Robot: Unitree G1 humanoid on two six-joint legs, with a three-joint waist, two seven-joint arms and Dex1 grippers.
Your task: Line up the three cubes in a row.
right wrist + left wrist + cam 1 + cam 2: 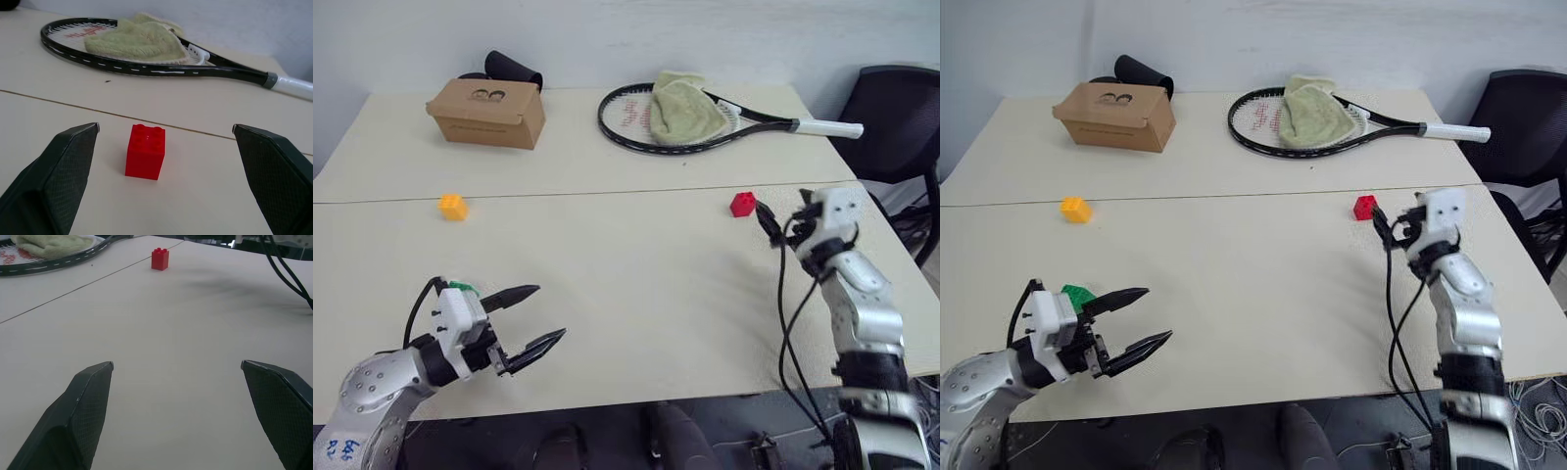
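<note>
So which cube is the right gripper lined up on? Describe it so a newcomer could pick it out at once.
Start at the tennis racket with the green towel draped over it at the table's far side. Come toward the robot, just past the seam between the two tabletops, to the open right gripper. The red cube sits right in front of it, the only red brick; the orange-yellow cube lies far left.

Blue handwritten marks on my left arm's shell (347,452), not legible. Red lettering on the racket (146,68) strings, unreadable.
</note>
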